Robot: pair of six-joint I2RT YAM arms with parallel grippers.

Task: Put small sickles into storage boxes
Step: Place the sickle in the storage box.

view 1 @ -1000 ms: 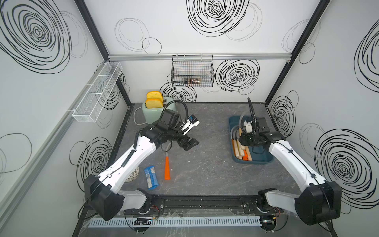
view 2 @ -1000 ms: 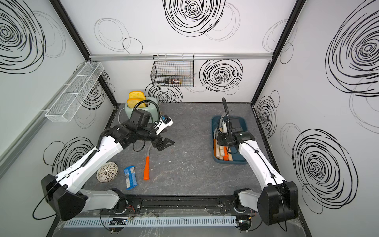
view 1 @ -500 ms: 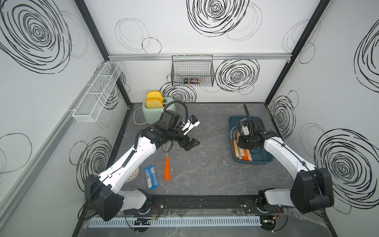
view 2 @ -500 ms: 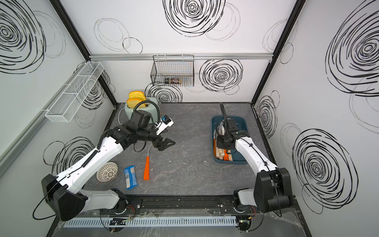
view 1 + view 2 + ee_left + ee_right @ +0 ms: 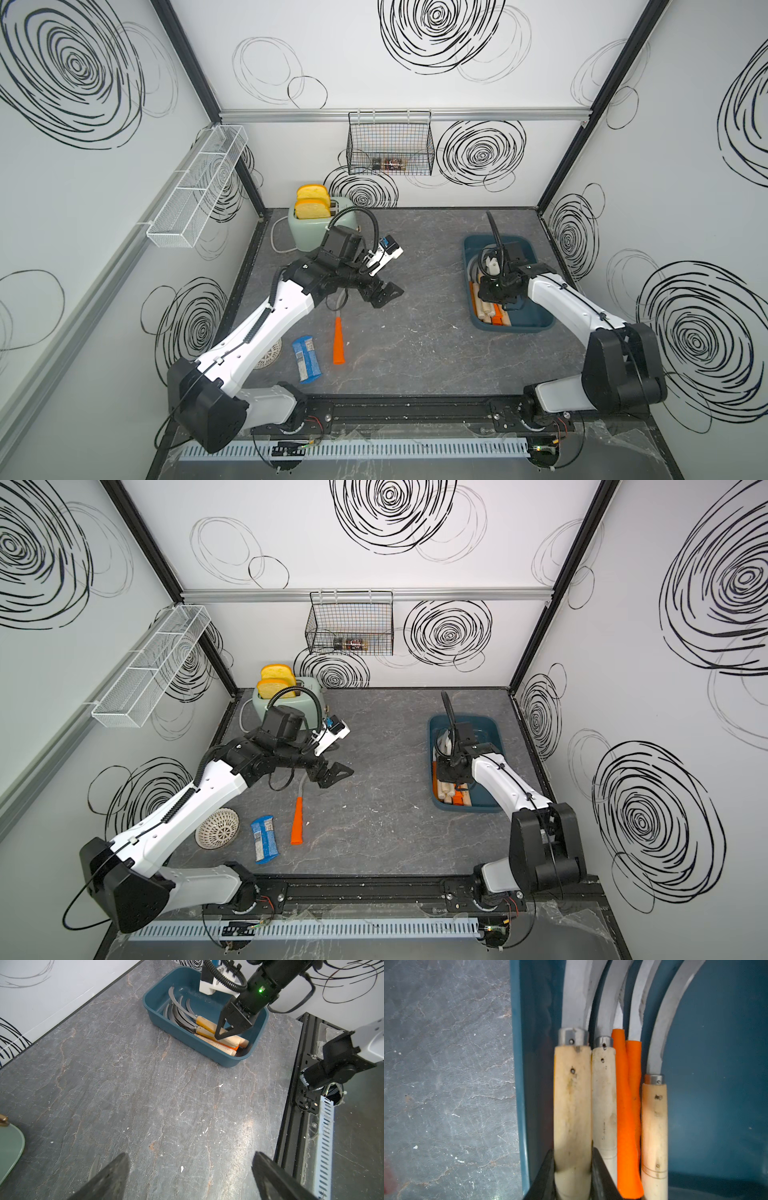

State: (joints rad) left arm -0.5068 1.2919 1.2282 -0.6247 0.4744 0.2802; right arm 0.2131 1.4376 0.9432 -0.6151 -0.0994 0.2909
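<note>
White walls scribbled with black swirls close in a grey marbled desk (image 5: 415, 332). On its right side sits the teal storage box (image 5: 534, 311). The right fingers (image 5: 546, 1178) reach down inside it, clamped on the pale wood handle of one held sickle (image 5: 572, 1105), one finger on each side near its butt end. This sickle sits closest to the box wall that faces the middle of the desk. Beside it, with handles roughly parallel, lie a second wood-handled sickle (image 5: 604, 1095), two orange-handled sickles (image 5: 627, 1105) and a third wood-handled sickle (image 5: 654, 1126). All their grey blades curve toward the far end of the box.

The left fingers (image 5: 388, 289) hang spread wide and empty above the left half of the desk, near the blade end of a loose orange sickle (image 5: 338, 340). That sickle lies flat on the desk, well apart from the box. Close to its handle lie a blue packet (image 5: 306, 365) and a white perforated disc (image 5: 217, 828), and a pale green toaster (image 5: 309, 230) holding two bread slices stands at the back left
</note>
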